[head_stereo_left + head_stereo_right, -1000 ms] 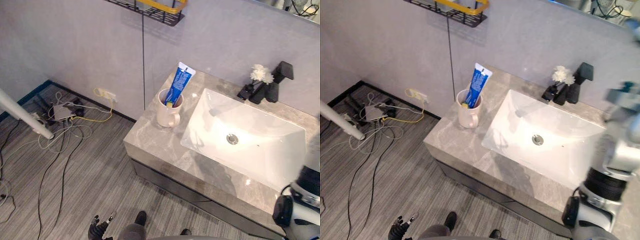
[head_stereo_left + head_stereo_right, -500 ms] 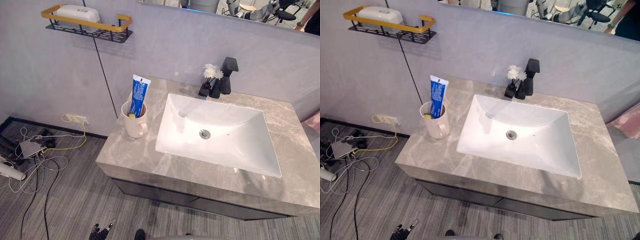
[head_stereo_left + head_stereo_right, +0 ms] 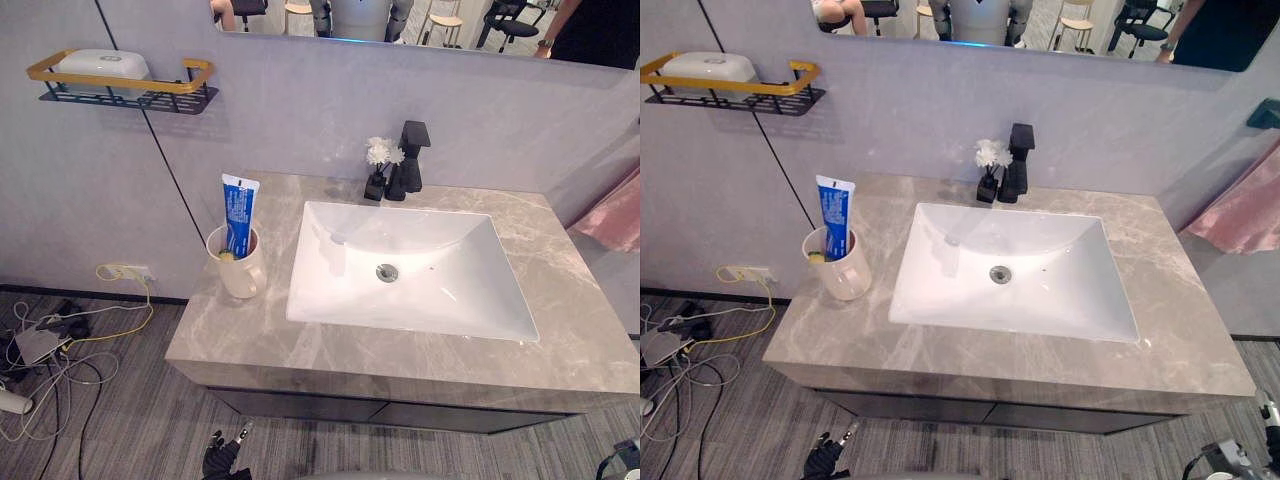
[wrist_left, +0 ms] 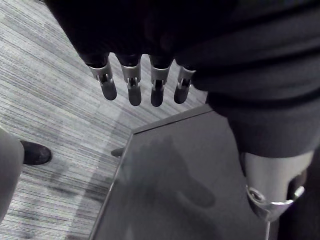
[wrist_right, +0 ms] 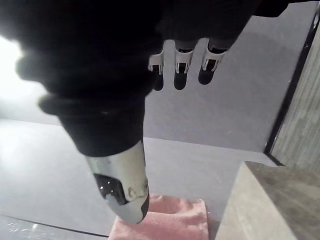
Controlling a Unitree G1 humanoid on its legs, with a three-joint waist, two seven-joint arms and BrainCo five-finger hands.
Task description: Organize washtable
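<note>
tabletop [image 3: 560,300]: grey marble, white sink [image 3: 450,290] set in the middle. Mug [image 3: 240,275] stands upright on the tabletop just left of the sink, near the left edge, handle toward the front. Toothpaste tube [image 3: 238,210], blue and white, stands in the mug, cap end down, leaning slightly. Something small and yellow sits in the mug beside it, can't tell what

Behind the sink at the wall: black faucet [image 3: 408,160], and a small dark vase with white flowers [image 3: 378,165] touching or just beside it on its left

Wall shelf [image 3: 120,90], black wire with a yellow rail, up left of the tabletop, with a white box [image 3: 100,63] on it. Pink towel [image 3: 610,215] hangs off to the right. Cables [image 3: 60,330] lie on the floor to the left

left hand [image 4: 134,87]: low, in front of the dark cabinet [image 3: 380,410] under the tabletop, above the striped floor [image 4: 45,100]. Fingers straight and apart, holding nothing

right hand [image 5: 180,70]: fingers extended, thumb well apart from them, nothing in it. Pink towel and a tabletop corner show past it
</note>
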